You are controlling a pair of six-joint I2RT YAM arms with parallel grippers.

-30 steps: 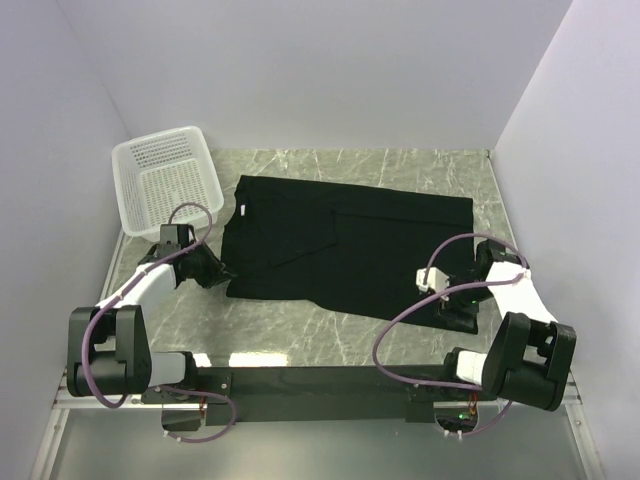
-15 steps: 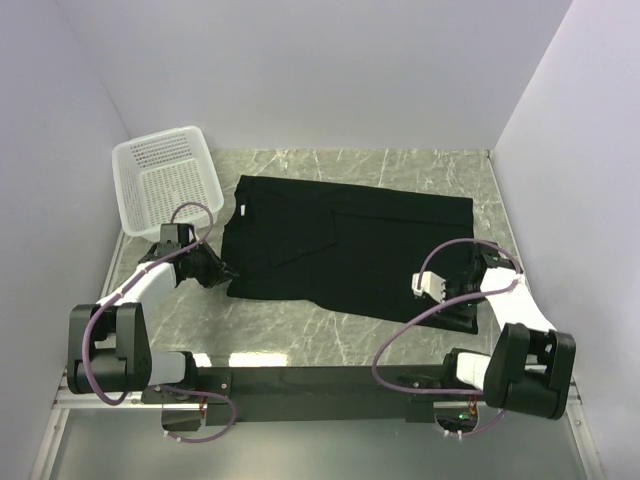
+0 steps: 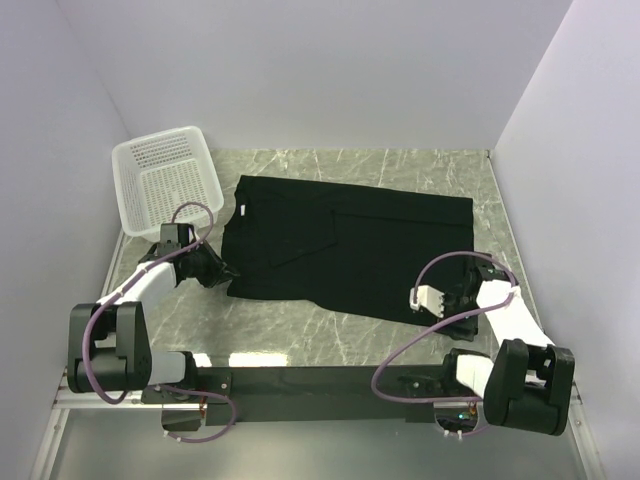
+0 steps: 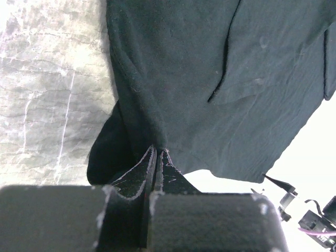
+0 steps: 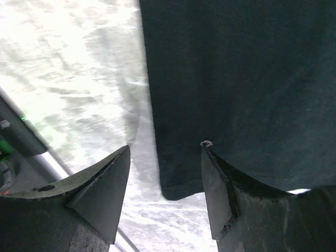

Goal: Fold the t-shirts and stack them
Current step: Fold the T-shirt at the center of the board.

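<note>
We look down on a marble-patterned table enclosed by pale walls, with two robot arms mounted at its near edge. A black t-shirt lies spread flat across the middle of the table, stretched lengthwise from left to right. A faint edge across its middle shows where one layer of cloth overlaps another. A small white label shows at its left end. A white mesh basket stands in the far left corner of the table, just beside the shirt's left end and apart from it.

The left arm reaches to the shirt's near left corner. In its wrist view we see the left gripper pressed fully together, with a pinch of the black fabric caught between its two dark fingers. The cloth rises from the table into that pinch and bunches slightly around it.

The right arm bends over the shirt's near right corner. In its wrist view we see the right gripper with its jaws standing well apart and gripping nothing. The corner and side hem of the shirt lie flat on the table below the gap, closer to the right-hand finger than to the other one. Bare marble shows beside the left-hand finger
</note>
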